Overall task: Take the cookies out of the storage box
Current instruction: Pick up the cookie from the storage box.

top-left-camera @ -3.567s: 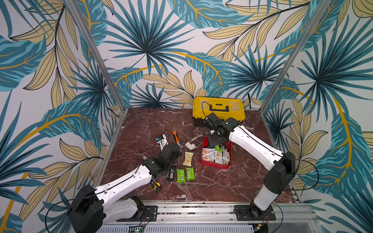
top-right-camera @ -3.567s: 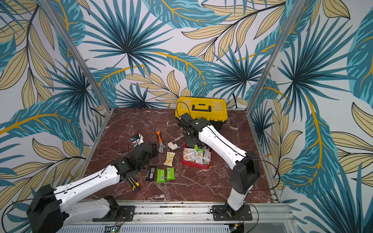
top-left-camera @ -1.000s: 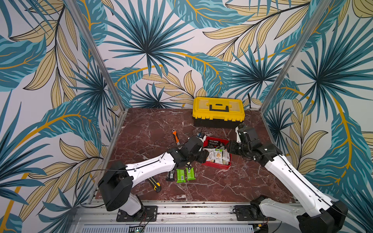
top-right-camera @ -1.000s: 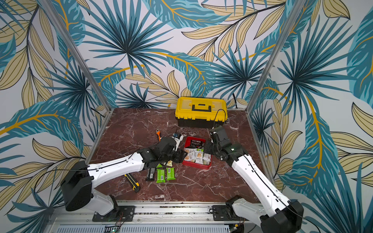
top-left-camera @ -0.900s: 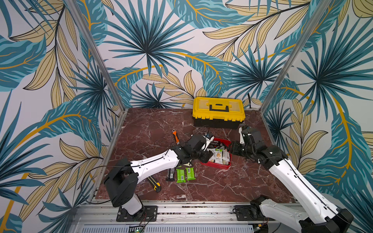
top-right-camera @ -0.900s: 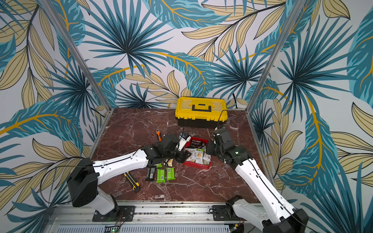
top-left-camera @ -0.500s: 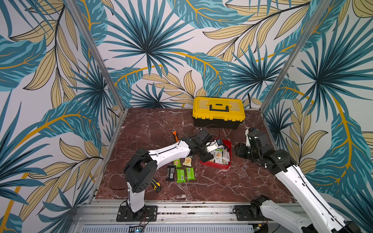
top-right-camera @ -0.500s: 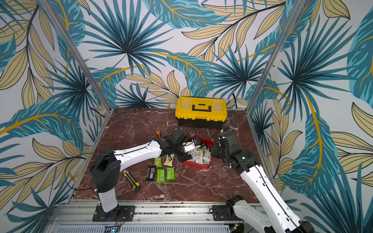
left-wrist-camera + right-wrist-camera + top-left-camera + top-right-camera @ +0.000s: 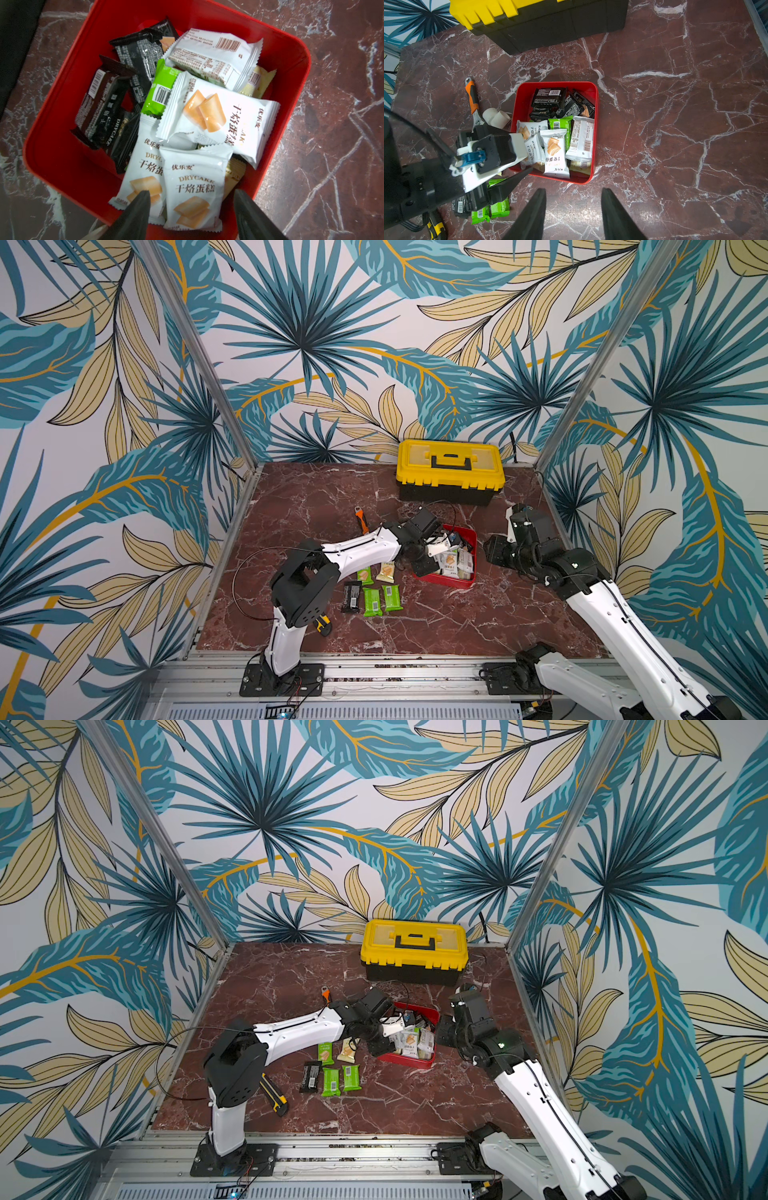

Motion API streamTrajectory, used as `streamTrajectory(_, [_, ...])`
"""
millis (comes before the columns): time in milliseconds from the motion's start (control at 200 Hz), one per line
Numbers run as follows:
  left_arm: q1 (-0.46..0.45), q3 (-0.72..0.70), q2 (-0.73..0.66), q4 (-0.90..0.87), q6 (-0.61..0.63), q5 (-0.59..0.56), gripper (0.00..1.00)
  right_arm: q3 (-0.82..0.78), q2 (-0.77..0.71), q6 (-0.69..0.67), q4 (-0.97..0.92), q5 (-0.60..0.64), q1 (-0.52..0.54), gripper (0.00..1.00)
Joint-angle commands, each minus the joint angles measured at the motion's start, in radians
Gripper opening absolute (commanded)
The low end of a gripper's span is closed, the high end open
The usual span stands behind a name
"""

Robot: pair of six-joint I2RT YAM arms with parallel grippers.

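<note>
The left claw (image 9: 191,209) hung spread wide and empty over the near wall of the storage box (image 9: 291,54). Its two dark fingers (image 9: 135,216) straddled a white packet (image 9: 193,187) that lay directly beneath it; whether the tips touched the wrapper could not be told. Beyond the fingertips the rest of the cookies (image 9: 207,112) sat heaped inside the red walls: more white ones picturing a tan biscuit, several black ones off to one side, one green and a couple of cream ones half buried. Behind this claw, back beneath its forearm, five packets (image 9: 372,601) lay out on the tabletop (image 9: 436,626): three green, one black and one cream. The right claw (image 9: 573,204), likewise open and holding nothing, hovered over bare marble just outside the box, which lay ahead of its fingertips. The job looked begun but well short of half done, since clearly more packets sat in the box than outside it. The step in hand appeared to be closing on the white packet under the left claw. After that, the whole heap beyond it was left to lift out.
</note>
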Motion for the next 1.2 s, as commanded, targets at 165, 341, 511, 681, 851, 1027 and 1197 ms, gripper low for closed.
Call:
streamTrajectory(165, [0.0,0.064,0.038,0.03,-0.038,-0.001,0.68,-0.028,-0.013,-0.012,-0.023,0.003,-0.008,0.48])
streamTrajectory(341, [-0.002,0.062,0.049,0.028,-0.047,0.01,0.68,-0.029,-0.017,-0.014,-0.024,0.002,-0.01,0.48])
streamTrajectory(511, [-0.009,0.062,0.061,0.022,-0.039,-0.016,0.69,-0.029,-0.017,-0.014,-0.025,0.001,-0.012,0.48])
streamTrajectory(681, [-0.019,0.065,0.074,0.042,-0.043,-0.07,0.68,-0.031,-0.018,-0.012,-0.024,-0.001,-0.014,0.48])
streamTrajectory(851, [-0.025,0.07,0.087,0.051,-0.043,-0.098,0.66,-0.032,-0.017,-0.012,-0.024,-0.003,-0.014,0.48])
streamTrajectory(1027, [-0.028,0.071,0.092,0.052,-0.046,-0.126,0.6,-0.03,-0.019,-0.01,-0.024,-0.005,-0.016,0.48])
streamTrajectory(1197, [-0.029,0.073,0.078,0.053,-0.049,-0.129,0.5,-0.029,-0.018,-0.01,-0.023,-0.004,-0.017,0.48])
